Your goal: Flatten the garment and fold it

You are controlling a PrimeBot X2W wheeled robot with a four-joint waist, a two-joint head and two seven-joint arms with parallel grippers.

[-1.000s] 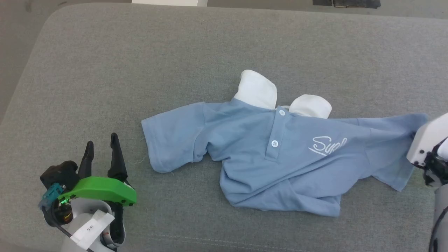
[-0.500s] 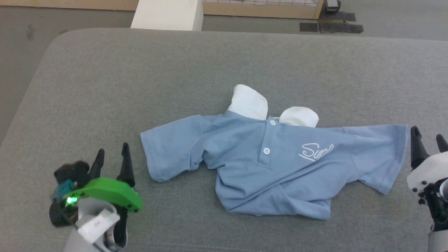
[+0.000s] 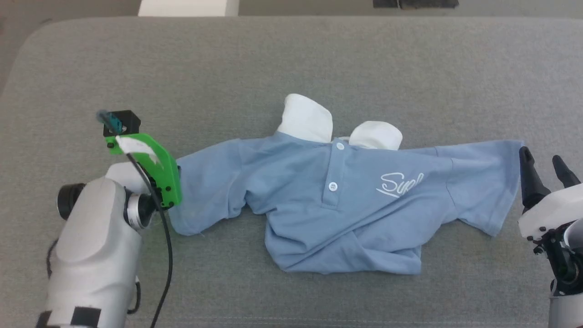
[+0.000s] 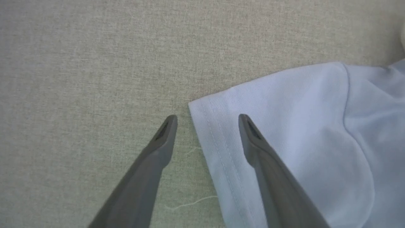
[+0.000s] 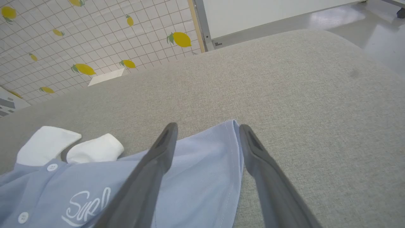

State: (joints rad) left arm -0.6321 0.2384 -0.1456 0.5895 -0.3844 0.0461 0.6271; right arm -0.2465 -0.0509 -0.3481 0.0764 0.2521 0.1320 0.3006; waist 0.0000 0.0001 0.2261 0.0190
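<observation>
The garment lies face up at the centre of the grey upholstered cushion, with the white collar toward 12 o'clock and the lower hem toward 6 o'clock. The lower hem is bunched and folded over itself, so the body is not flat. The two white buttons and the white script logo face upward. One sleeve extends toward 9 o'clock and the other sleeve toward 3 o'clock. The left claw is positioned at the 9 o'clock sleeve and is released. It straddles the stitched sleeve hem, with one finger over bare cushion and the other over blue cloth. Contact with the cloth cannot be determined. In the head view a green bracket on the left wrist covers this claw. The right claw stands at the 3 o'clock sleeve, also released and grasping nothing. One finger sits above the sleeve, and the other is just beyond its hem, above the cushion. A loose white thread lies beside the 9 o'clock sleeve.
</observation>
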